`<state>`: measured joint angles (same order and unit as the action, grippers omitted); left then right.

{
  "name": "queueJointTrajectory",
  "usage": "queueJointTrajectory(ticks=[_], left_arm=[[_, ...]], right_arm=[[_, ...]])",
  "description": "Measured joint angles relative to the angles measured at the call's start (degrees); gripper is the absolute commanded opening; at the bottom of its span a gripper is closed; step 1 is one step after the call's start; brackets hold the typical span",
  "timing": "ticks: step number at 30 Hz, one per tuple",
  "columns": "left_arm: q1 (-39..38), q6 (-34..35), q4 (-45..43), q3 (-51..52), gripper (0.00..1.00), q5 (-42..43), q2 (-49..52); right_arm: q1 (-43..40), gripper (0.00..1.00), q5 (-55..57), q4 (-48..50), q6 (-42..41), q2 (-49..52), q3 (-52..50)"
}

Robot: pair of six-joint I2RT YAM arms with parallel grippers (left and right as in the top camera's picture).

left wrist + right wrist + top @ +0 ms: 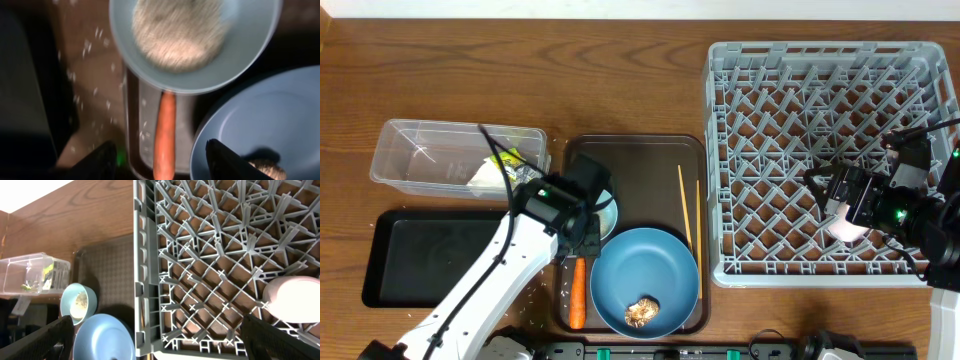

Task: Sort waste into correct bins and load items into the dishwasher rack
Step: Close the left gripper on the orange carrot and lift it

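Note:
My left gripper (162, 161) is open, its jaws standing either side of the orange carrot (165, 134) with gaps on both sides. The carrot (578, 291) lies on the brown serving tray's left edge. Beside it are the light-blue cup (192, 40) holding white rice and the blue plate (260, 117) with the brown food lump (642, 312). Two chopsticks (686, 206) lie on the tray's right side. My right gripper (160, 345) is open above the grey dishwasher rack (830, 150), next to the pinkish-white cup (295, 297) standing in it.
The clear tub (440, 158) at the back left holds a yellow-green wrapper (510, 160) and a white scrap. The black tray (420, 255) lies in front of it. Loose rice grains (85, 75) are scattered on the table left of the serving tray (640, 160).

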<state>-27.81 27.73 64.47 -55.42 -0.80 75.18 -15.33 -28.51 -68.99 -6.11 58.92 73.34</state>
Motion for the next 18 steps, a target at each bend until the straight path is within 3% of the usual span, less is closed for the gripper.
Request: queueJointTrajectory(ticks=[6,18], left_arm=[[0.0,3.7,-2.9,8.2,0.59,2.9,-0.3],[0.0,4.0,-12.5,18.8,0.53,7.5,-0.3]], right_arm=[[0.0,0.99,0.0,0.3,0.0,0.2,0.0],[0.0,0.99,0.0,0.1,0.0,0.3,0.0]])
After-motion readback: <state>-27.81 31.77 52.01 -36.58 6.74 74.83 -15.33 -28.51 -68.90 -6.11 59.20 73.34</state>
